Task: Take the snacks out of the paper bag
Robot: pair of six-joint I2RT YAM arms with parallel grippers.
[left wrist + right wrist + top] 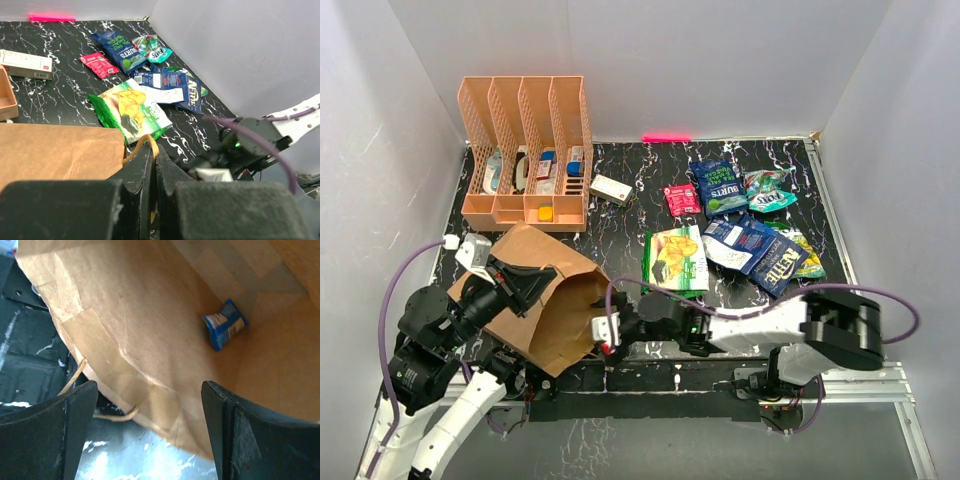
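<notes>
While the left hand (518,283) (154,156) is clamped shut on a twisted handle of the brown kraft paper bag (558,305) (60,150) (125,315), the bag sits tipped over on the black marbled surface (620,218), its mouth facing the right arm. At that mouth the right hand (605,326) (149,385) has its fingers spread wide and holds nothing. Deep inside the bag lies one small dark blue packet (225,325). Out on the surface, apart from the bag, lie a green-yellow chip bag (677,260), several dark blue bags (720,187), a small pink-red packet (682,199) and a teal bag (767,190). At the back left, an orange mesh rack (525,110) has little boxes (547,165) in its compartments.
</notes>
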